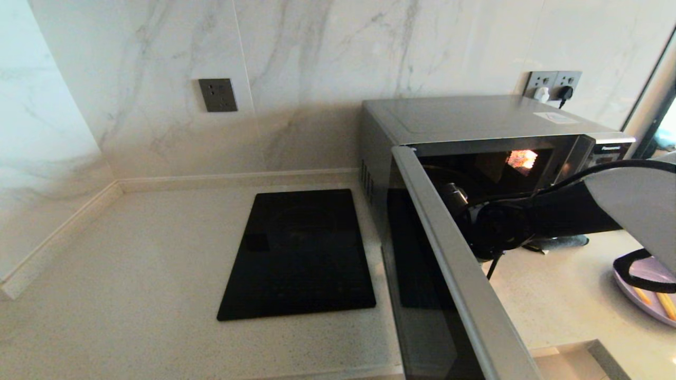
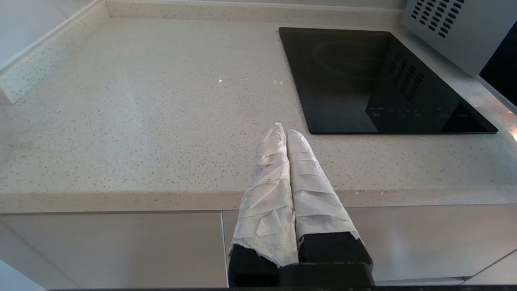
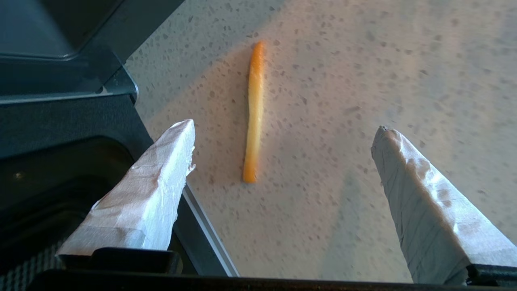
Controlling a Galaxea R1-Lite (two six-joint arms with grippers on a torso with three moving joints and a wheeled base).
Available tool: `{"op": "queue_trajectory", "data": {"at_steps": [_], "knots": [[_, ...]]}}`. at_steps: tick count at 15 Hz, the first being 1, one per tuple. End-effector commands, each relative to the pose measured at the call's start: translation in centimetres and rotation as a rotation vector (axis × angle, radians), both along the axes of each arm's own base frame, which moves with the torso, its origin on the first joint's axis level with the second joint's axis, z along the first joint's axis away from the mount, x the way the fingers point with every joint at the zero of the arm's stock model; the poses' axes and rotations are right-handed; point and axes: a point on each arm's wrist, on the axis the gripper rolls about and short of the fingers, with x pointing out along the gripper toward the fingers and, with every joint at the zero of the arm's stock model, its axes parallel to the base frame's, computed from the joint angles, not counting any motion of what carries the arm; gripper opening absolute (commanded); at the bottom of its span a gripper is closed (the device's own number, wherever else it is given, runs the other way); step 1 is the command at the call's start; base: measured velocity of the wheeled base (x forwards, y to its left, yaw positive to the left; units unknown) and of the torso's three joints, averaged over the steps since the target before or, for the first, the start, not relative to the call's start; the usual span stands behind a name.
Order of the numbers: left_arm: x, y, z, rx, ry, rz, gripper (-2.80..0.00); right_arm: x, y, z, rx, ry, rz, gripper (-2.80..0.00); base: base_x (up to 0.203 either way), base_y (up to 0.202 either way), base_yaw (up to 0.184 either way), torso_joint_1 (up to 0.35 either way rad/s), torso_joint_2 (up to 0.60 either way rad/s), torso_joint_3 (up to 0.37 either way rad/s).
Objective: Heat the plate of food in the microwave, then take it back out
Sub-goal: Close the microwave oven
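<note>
On the speckled stone counter (image 1: 554, 295), at our right edge, sits the round lavender plate of orange fry sticks (image 1: 647, 301), part hidden by our right arm. Beside it stands the silver-grey microwave (image 1: 475, 119), its dark glass door (image 1: 459, 274) swung wide open. Our right gripper (image 3: 282, 133) hangs released, fingers far apart, above one loose orange fry (image 3: 253, 117) lying on the counter. Our left gripper (image 2: 282, 131) is parked with fingers pressed together near the flat black glass cooktop (image 2: 375, 81).
</note>
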Motion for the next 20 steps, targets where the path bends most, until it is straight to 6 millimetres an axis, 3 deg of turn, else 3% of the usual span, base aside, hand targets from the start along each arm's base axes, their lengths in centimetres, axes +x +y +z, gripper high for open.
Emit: {"op": "queue_trajectory", "data": {"at_steps": [1,14,20], "knots": [[0.0,0.0,0.0,-0.001,0.001,0.002,-2.8,0.6,0.3,-0.9,-0.003,0.011,-0.006,0.0,0.0,0.0,0.0,0.0,0.0,0.0],[0.0,0.0,0.0,-0.001,0.001,0.002,-2.8,1.7,0.4,-3.4,-0.03,0.055,-0.007,0.0,0.0,0.0,0.0,0.0,0.0,0.0],[0.0,0.0,0.0,-0.001,0.001,0.002,-2.8,1.3,-0.1,-5.3,-0.178,0.089,0.02,0.0,0.0,0.0,0.0,0.0,0.0,0.0]]}}
